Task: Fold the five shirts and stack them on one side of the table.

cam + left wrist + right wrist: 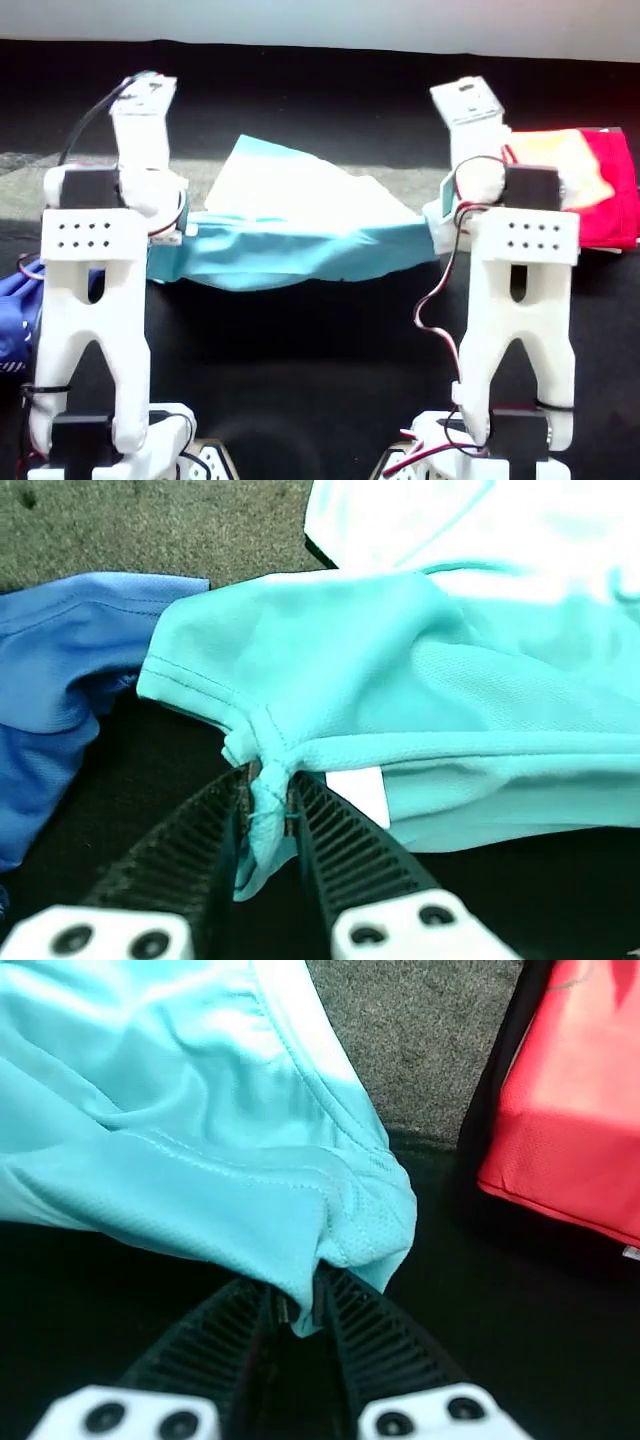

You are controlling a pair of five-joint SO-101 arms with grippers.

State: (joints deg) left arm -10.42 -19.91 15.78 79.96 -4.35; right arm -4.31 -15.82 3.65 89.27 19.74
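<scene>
While both arms are holding the teal shirt (300, 250) stretched between them just above the bench (300, 380), the step in hand is looking like the folding of this one shirt. Its near edge is hanging as a taut band and the rest is lying farther back as a pale flap. The left gripper (268, 780) is pinching a bunched seam at one end, with its jaws closed almost fully on the cloth. The right gripper (298, 1300) is clamping a hem corner at the other end in the same way.

Both holds are taking very little fabric, so I judge the next move is calling for the two arms to be travelling together and evenly. They should be lowering the edge to the bench without pulling apart, and opening only once it is lying flat.

As for holding finished work, the bench's right side is serving as the stack, where a red shirt (605, 190) is lying folded just beside the right arm. A blue shirt (60, 650) is lying crumpled beside the left arm, apparently waiting its turn.
</scene>
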